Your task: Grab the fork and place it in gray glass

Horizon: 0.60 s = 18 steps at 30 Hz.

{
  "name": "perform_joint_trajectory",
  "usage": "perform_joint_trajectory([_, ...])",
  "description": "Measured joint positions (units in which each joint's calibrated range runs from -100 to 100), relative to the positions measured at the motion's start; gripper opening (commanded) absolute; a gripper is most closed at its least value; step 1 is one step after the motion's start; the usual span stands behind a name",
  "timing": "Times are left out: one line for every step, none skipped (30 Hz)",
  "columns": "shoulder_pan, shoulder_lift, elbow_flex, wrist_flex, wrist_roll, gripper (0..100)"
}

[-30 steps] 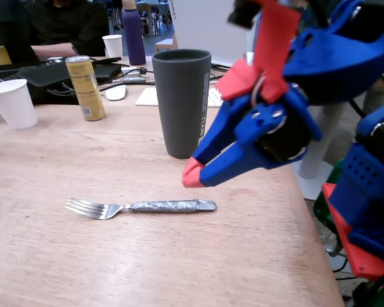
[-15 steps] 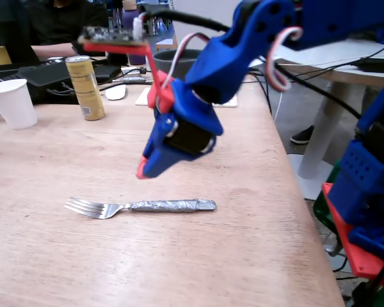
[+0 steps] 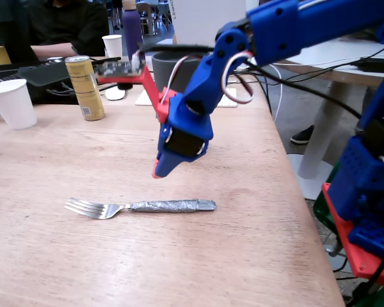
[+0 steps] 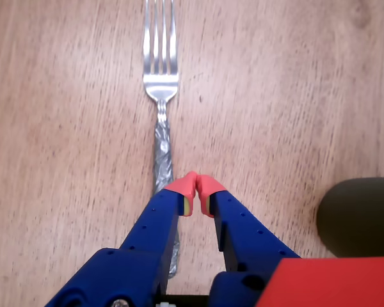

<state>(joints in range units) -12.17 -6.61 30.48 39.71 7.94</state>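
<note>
The fork (image 3: 137,206) lies flat on the wooden table, tines to the left in the fixed view, its handle wrapped in crinkled gray tape. In the wrist view the fork (image 4: 161,96) runs straight up the frame, tines at the top. My blue gripper (image 3: 157,171) with red tips hangs a little above the handle, not touching it. Its fingers meet at the tips in the wrist view, gripper (image 4: 196,185) shut and holding nothing. The gray glass (image 3: 173,64) stands behind the arm, mostly hidden; its dark base (image 4: 361,217) shows at the right of the wrist view.
At the back left stand a gold can (image 3: 86,87) and a white paper cup (image 3: 13,102); another white cup (image 3: 113,45) and a purple bottle (image 3: 134,29) sit farther back. The table's right edge (image 3: 307,211) drops off beside the arm's base (image 3: 368,211).
The arm has swung left from beside the glass and come down over the fork's handle. The fork has not moved.
</note>
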Motion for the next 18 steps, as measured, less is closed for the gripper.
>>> perform_joint_trajectory([-0.38,1.04,0.0,0.0,0.0,0])
perform_joint_trajectory([-0.94,1.9,-0.09,0.0,0.0,1])
perform_joint_trajectory([-1.13,2.85,-0.09,0.0,0.0,6])
perform_joint_trajectory([-1.22,3.98,-0.09,0.0,0.49,12])
perform_joint_trajectory([-1.22,4.76,-0.27,0.08,1.22,17])
perform_joint_trajectory([-1.22,5.36,-0.27,0.08,2.39,20])
perform_joint_trajectory([-1.22,5.53,-0.27,0.08,3.13,22])
perform_joint_trajectory([-1.22,5.53,-0.27,0.08,3.42,22])
perform_joint_trajectory([-1.32,5.53,-0.27,0.08,3.52,22])
perform_joint_trajectory([-1.32,5.53,-0.27,0.08,3.52,22])
perform_joint_trajectory([-1.32,5.53,-0.27,0.08,3.47,22])
perform_joint_trajectory([-1.32,5.53,-0.27,0.08,3.47,22])
perform_joint_trajectory([-1.32,5.53,-0.27,0.08,3.47,22])
perform_joint_trajectory([-1.32,5.53,-0.36,0.0,3.42,22])
perform_joint_trajectory([-1.32,5.53,-0.36,-0.08,3.37,22])
perform_joint_trajectory([-1.32,5.53,-0.36,-0.08,3.37,22])
perform_joint_trajectory([-1.22,5.62,-0.36,-0.08,3.37,22])
perform_joint_trajectory([-1.13,6.31,-0.45,-0.08,3.27,22])
